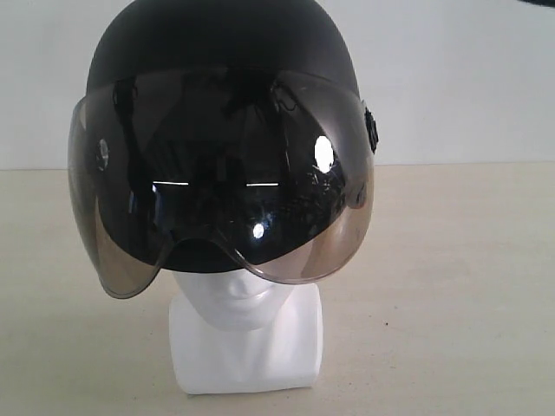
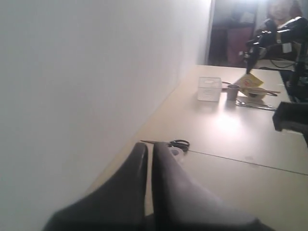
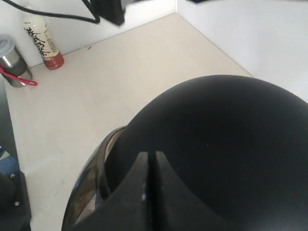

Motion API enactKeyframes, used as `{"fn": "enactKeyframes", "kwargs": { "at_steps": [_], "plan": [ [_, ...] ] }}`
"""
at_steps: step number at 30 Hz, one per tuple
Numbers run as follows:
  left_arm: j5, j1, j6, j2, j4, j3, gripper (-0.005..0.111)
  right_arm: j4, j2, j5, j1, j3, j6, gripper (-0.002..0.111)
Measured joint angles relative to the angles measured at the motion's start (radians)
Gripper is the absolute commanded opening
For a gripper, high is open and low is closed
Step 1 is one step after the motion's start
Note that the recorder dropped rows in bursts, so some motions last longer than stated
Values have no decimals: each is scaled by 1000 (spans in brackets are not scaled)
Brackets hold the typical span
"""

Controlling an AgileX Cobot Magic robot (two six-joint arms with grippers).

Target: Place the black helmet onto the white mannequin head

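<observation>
The black helmet [image 1: 221,95] sits on the white mannequin head [image 1: 245,334], its smoky visor [image 1: 221,199] covering the face down to the nose. Only the nose tip, mouth, chin, neck and block base show below it. Neither gripper appears in the exterior view. In the right wrist view my right gripper [image 3: 148,156] is shut with nothing between its fingers, hovering close over the helmet's black shell [image 3: 226,144]; the visor's rim [image 3: 89,187] shows beside it. My left gripper [image 2: 150,147] is shut and empty, away from the helmet, pointing along a wall.
Beyond the left gripper lie black scissors [image 2: 178,143], a clear box [image 2: 210,89], a small cup [image 2: 233,91] and a yellow packet [image 2: 249,81]. The right wrist view shows a bottle [image 3: 43,42] and a metal cup [image 3: 12,60] near the wall.
</observation>
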Motion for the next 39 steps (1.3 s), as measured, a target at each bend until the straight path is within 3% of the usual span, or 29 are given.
{"fn": "enactKeyframes", "kwargs": {
  "at_steps": [11,20,32,39],
  "plan": [
    [-130,0,-7,127,10,-27,4,-20,72,68,10,-76,49,0],
    [-133,-3,-39,125,12,-27,4,-20,83,78,10,-76,53,0],
    [-136,-73,-88,119,12,-25,4,17,83,114,10,-76,63,0],
    [-136,-76,10,117,11,41,4,26,83,134,10,-76,63,0]
  ]
}}
